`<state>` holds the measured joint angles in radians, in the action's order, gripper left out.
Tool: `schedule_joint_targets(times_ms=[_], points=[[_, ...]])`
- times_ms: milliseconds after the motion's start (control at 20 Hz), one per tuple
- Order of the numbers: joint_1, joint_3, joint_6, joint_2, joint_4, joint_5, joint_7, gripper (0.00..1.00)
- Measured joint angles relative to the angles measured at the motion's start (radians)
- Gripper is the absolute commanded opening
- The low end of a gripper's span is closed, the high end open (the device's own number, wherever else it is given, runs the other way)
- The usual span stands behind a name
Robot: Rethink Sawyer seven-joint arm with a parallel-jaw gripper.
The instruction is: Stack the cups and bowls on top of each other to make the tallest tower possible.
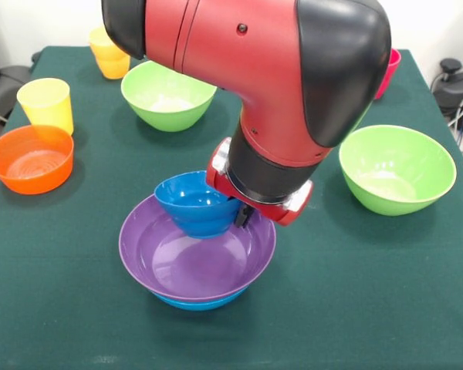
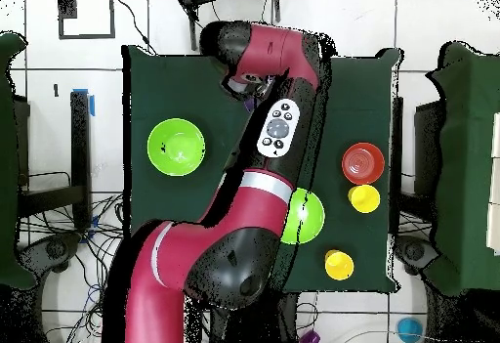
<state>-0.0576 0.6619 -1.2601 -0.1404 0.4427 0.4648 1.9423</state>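
Note:
My gripper (image 1: 240,216) is shut on the rim of the small blue bowl (image 1: 194,204), which hangs tilted just over the wide purple bowl (image 1: 177,266). The purple bowl is nested in the large blue bowl (image 1: 191,303), only a sliver of which shows below it; this pair is the tower. Only one dark finger (image 1: 244,217) shows under the wrist. In the overhead view the arm (image 2: 278,134) hides the gripper and the tower. Two light green bowls (image 1: 168,94) (image 1: 396,168) stand apart, also seen from above as green bowls (image 2: 176,147) (image 2: 307,217).
An orange bowl (image 1: 31,158) and a yellow cup (image 1: 46,104) stand at the left. An orange-yellow cup (image 1: 110,54) is at the back left. A red cup (image 1: 389,71) peeks from behind the arm at the back right.

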Motion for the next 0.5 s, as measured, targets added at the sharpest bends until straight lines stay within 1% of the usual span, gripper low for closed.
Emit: schedule_joint_targets(times_ms=[500], points=[[-0.004,-0.002,0.000,-0.008,0.000,-0.002,0.000,0.00]])
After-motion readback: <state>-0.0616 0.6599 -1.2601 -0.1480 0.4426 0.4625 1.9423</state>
